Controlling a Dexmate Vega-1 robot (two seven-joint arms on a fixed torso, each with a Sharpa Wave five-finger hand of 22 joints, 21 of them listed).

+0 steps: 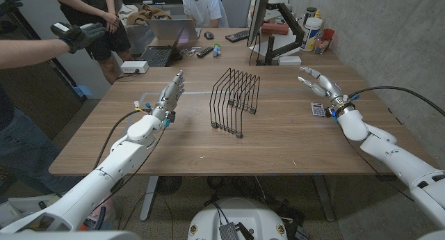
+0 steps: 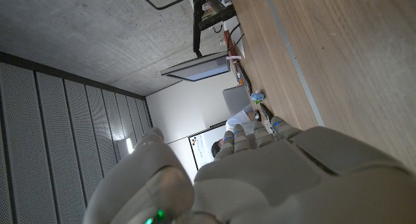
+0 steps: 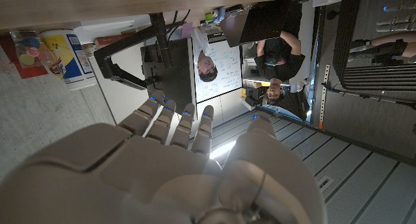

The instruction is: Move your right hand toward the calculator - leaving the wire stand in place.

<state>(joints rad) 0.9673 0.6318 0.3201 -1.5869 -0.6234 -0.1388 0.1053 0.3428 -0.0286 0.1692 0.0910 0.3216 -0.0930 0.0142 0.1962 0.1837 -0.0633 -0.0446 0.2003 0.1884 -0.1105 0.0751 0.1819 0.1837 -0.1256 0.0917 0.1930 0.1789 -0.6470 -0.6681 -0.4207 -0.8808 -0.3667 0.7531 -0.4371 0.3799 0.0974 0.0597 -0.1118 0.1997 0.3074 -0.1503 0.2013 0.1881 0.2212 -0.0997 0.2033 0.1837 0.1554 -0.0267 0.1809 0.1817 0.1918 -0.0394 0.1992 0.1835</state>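
Note:
A black wire stand (image 1: 235, 99) stands upright near the middle of the wooden table (image 1: 278, 139). A small grey calculator (image 1: 318, 109) lies on the table at the right. My right hand (image 1: 318, 83) hovers just behind and above the calculator, fingers spread and holding nothing; its palm shows in the right wrist view (image 3: 175, 165). My left hand (image 1: 169, 96) is to the left of the stand, fingers stretched out and apart, holding nothing; its palm shows in the left wrist view (image 2: 273, 178).
A monitor arm with a screen (image 1: 268, 31), bottles (image 1: 313, 31), laptops (image 1: 165, 42) and a keyboard (image 1: 238, 36) crowd the far side of the table. People stand behind it; a person's gloved hand (image 1: 76, 35) reaches in at upper left. A white box (image 1: 134, 67) sits at far left.

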